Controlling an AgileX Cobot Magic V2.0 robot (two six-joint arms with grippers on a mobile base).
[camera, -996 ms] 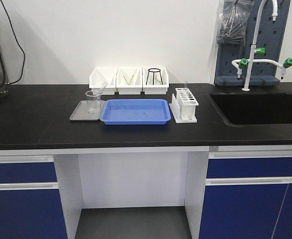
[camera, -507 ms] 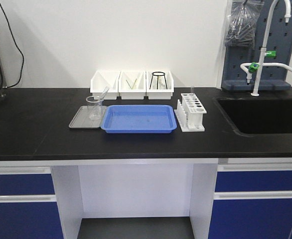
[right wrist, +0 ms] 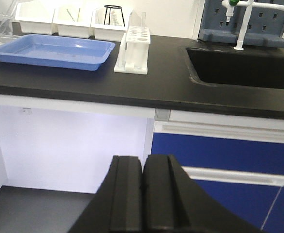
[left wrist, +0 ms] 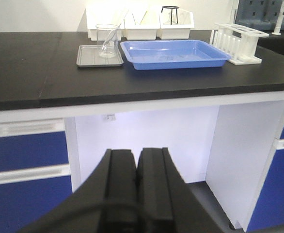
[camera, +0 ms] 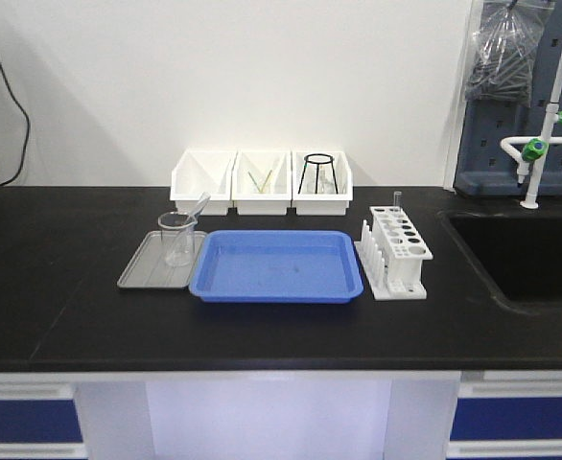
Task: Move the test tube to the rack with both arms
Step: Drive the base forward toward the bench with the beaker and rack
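Black blocky left pincer (left wrist: 136, 156), right pincer (right wrist: 143, 163)

The sink (camera: 535, 257) and tap (camera: 534, 147) run off the front view's right edge; the plastic bag (camera: 502, 57) is cut at the top. Contents of the middle bin (camera: 262, 203) are too small to identify; the slanted thing in the beaker (camera: 176, 240) is probably a test tube (camera: 197, 204).

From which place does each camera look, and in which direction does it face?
Exterior front-facing: before the counter, above its top, looking down at the blue tray and rack; no robot part shows.
Left wrist: back from the counter, facing it; the shut left gripper fills the bottom.
Right wrist: likewise, but further right, toward the sink; the shut right gripper shows below.
Shared: all three show the blue tray and rack.
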